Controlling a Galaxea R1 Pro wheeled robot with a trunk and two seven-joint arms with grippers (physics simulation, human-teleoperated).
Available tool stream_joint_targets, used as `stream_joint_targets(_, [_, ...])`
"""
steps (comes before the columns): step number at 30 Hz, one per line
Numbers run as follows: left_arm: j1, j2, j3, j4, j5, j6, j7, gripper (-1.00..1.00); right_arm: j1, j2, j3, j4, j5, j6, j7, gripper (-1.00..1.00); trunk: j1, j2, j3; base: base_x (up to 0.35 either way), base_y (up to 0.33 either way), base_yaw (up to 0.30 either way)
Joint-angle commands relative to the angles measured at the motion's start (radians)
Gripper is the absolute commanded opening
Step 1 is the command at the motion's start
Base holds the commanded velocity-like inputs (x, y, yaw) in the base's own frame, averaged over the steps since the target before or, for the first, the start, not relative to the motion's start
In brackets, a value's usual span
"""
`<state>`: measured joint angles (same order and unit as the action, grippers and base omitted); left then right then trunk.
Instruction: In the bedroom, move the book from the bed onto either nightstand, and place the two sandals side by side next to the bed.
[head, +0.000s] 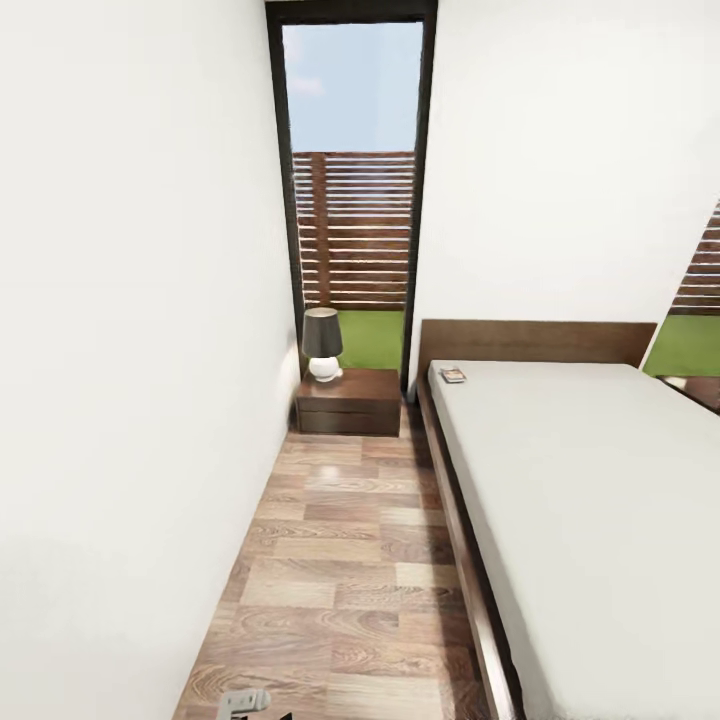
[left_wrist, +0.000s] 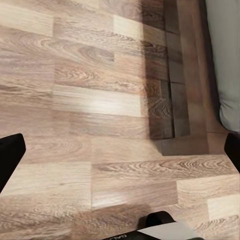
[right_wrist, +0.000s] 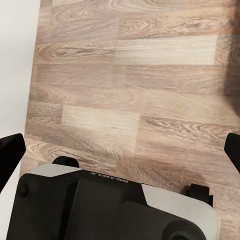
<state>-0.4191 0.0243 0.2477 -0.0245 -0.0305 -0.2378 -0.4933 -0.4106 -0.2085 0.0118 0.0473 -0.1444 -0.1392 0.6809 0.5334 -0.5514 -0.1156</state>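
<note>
Brown wood planks made the floor (head: 340, 590) of the bedroom, and they ran in a narrow strip between a white wall (head: 130, 330) and the bed (head: 470, 560). Nearest of all, a small grey bit of the robot (head: 245, 703) poked up at the lower edge of the head view.

The left pincer (left_wrist: 120, 150) hung over the bare floor, close to the dark wooden side of the bed. Its two black fingers (left_wrist: 10, 155) stood far apart at the edges of the left wrist view, with nothing between them. A corner of the pale mattress (left_wrist: 227, 60) showed there too.

The right pincer (right_wrist: 120, 150) also hung over the floor, with its fingers (right_wrist: 10, 157) spread wide and nothing in them. Part of the robot's black and grey body (right_wrist: 110, 210) lay under it.

The bed stretched away on the right, low and dark brown, with a plain grey-white mattress on top. The book (head: 453, 375) lay far off on the mattress, at the corner near the headboard (head: 540, 343).

Just beside that end of the bed stood the nightstand (head: 350, 400), dark reddish-brown, on the floor by the wall. A lamp (head: 322, 345) with a dark shade and a round white base sat on top of it. Behind it rose a tall black-framed window (head: 355, 170), and through it showed green grass, a slatted fence and blue sky.
</note>
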Motion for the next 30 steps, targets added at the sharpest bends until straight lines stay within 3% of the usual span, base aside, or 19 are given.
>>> stream_joint_targets(1, [-0.001, 0.0, 0.005, 0.001, -0.003, -0.003, -0.004, 1.0, -0.002, 0.0, 0.002, 0.005, -0.007, -0.005, 0.005, 1.0, 0.0, -0.002, -0.002, 0.06, 0.0, -0.009])
stream_joint_targets(30, [-0.001, 0.0, 0.005, 0.001, -0.003, -0.003, -0.003, 1.0, -0.002, 0.0, 0.002, 0.005, -0.007, -0.005, 0.005, 1.0, 0.0, -0.002, -0.002, 0.302, 0.0, -0.001])
